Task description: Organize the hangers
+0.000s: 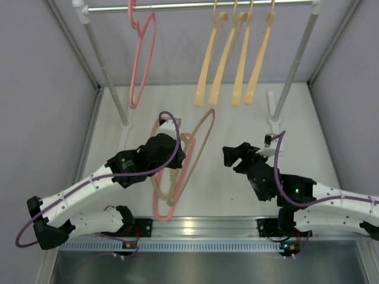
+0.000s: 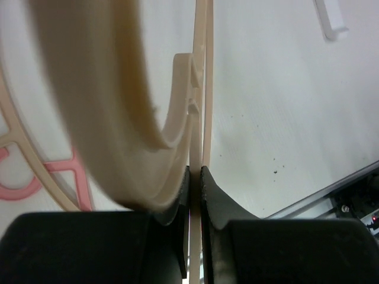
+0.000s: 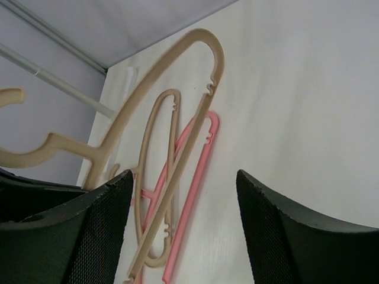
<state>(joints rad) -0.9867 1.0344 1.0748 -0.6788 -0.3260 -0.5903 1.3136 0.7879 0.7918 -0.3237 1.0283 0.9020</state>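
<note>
My left gripper (image 1: 172, 149) is shut on a beige-tan hanger (image 1: 200, 137) and holds it tilted above the table; in the left wrist view the jaws (image 2: 195, 176) pinch its thin bar (image 2: 202, 89). Under it a second beige hanger (image 1: 159, 180) and a pink hanger (image 1: 179, 180) lie overlapping on the table. My right gripper (image 1: 232, 158) is open and empty, to the right of them. In the right wrist view it (image 3: 183, 177) faces the held hanger (image 3: 163, 89) and the pink one (image 3: 198, 171). One pink hanger (image 1: 144, 59) and several peach-orange hangers (image 1: 228, 59) hang on the rail (image 1: 177, 7).
The rail's white posts stand at back left (image 1: 103, 65) and back right (image 1: 296, 59), with white feet on the table. Grey walls close in both sides. A metal strip (image 1: 201, 228) runs along the near edge by the arm bases.
</note>
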